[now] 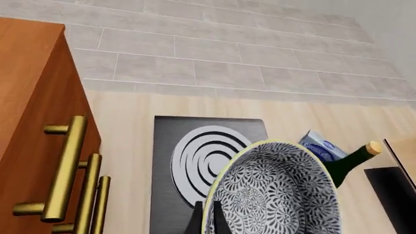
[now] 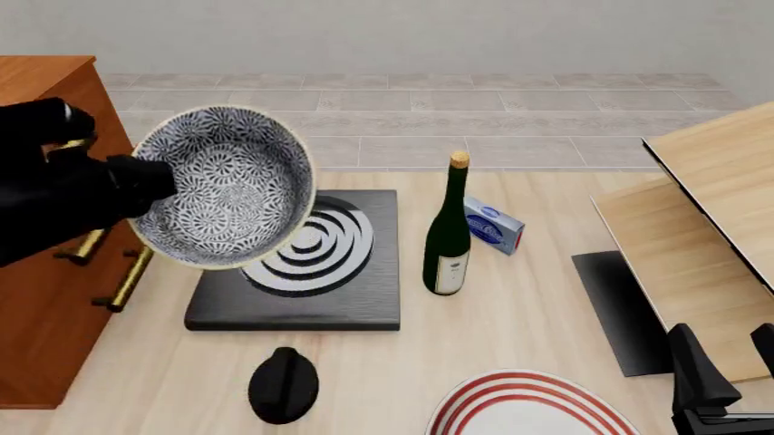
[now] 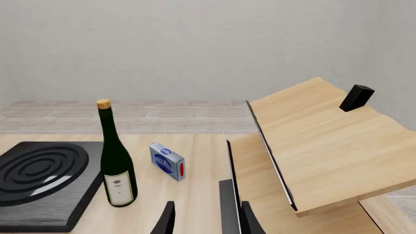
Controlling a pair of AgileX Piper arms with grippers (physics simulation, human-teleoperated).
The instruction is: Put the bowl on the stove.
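- Hanging in the air above the stove (image 2: 296, 258), the bowl (image 2: 224, 186) is pinched by its rim in the left gripper (image 1: 206, 214), so that arm has the job, no contest.
- In the left wrist view you can see the dark fingers (image 1: 195, 219) clamped over the bowl's edge, one outside and one just inside the pale yellowish lip.
- The bowl is tipped hard: from the front its mouth faces toward the camera instead of up, so I'd say it needs levelling before it goes down.
- The relation that matters: the burner rings (image 2: 312, 243) sit below the bowl and a bit toward the wine bottle (image 2: 449, 231) side. From the front the bowl overlaps the stove's cabinet-side corner, not its middle.
- So my read is the next move is a short shift away from the wooden cabinet (image 2: 43, 227), toward the bottle, then straight down.
- Watch-out: the bottle stands just beside the stove's far edge from the cabinet, with a small blue box (image 2: 494, 225) beyond it. Overshooting could knock it.
- The right gripper (image 3: 204, 217) is parked well apart from the stove, past the bottle, near the thin black mat (image 2: 623, 313). Its fingers look spread with nothing between them.
- The black knob (image 2: 285, 385) and the red-ringed plate (image 2: 527, 408) sit on the near side of the stove, out of the way.
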